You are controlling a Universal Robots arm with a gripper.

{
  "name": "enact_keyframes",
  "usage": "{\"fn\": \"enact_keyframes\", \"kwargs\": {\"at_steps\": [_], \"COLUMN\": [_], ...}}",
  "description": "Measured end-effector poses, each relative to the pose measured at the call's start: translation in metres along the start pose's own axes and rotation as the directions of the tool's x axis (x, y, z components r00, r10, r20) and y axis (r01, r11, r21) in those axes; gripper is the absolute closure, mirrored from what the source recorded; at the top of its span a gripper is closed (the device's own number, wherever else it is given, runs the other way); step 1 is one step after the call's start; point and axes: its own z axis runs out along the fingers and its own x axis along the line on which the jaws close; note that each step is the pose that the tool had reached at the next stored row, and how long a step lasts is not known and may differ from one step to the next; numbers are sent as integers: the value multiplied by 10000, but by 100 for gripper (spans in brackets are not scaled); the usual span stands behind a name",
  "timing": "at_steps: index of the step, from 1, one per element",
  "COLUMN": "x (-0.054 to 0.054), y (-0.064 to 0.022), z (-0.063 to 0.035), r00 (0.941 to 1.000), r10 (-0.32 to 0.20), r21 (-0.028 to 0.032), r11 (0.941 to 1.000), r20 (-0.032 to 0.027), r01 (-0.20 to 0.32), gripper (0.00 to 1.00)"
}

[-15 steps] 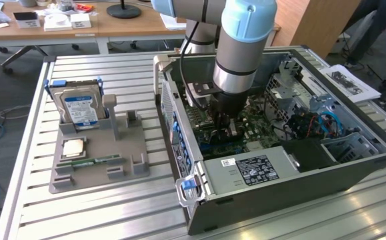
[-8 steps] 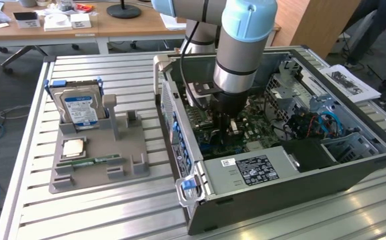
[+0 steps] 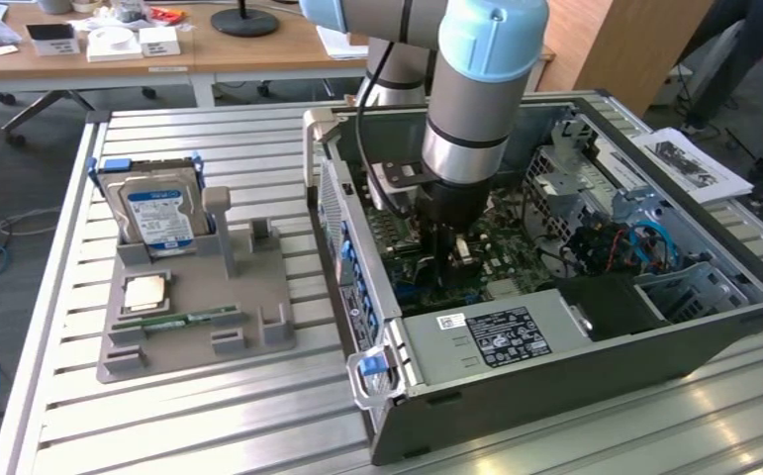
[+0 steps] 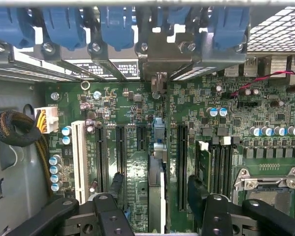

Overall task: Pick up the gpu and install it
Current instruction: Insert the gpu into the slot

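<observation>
The gpu (image 4: 156,196) stands on edge on the green motherboard (image 4: 226,123), in line with a long black slot. Its silvery end bracket (image 4: 157,64) reaches the case's rear wall under the blue slot clips. My gripper (image 4: 156,189) hangs right over the card, open. One dark fingertip (image 4: 116,183) and the other dark fingertip (image 4: 196,191) stand apart on either side of the card, with a gap to it on each side. In the exterior view the gripper (image 3: 450,247) is lowered deep inside the open computer case (image 3: 698,327).
On the exterior view's left, a grey holder (image 3: 196,336) carries a silver hard drive (image 3: 159,213), a square chip (image 3: 143,293) and a green memory stick (image 3: 176,322). The case holds a power supply (image 3: 500,341), drive cages and cables. The CPU socket (image 4: 265,191) lies beside the slots.
</observation>
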Motion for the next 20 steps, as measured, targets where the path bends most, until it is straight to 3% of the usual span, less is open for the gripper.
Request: {"fn": "enact_keyframes", "kwargs": {"at_steps": [11,20], "x": [-4,-8], "y": [-9,-19], "z": [-173,-383], "r00": [10000,10000], "r10": [0,-1], "r21": [1,1], "r11": [10000,10000], "r20": [2,2], "r01": [0,1], "gripper": [36,36]}}
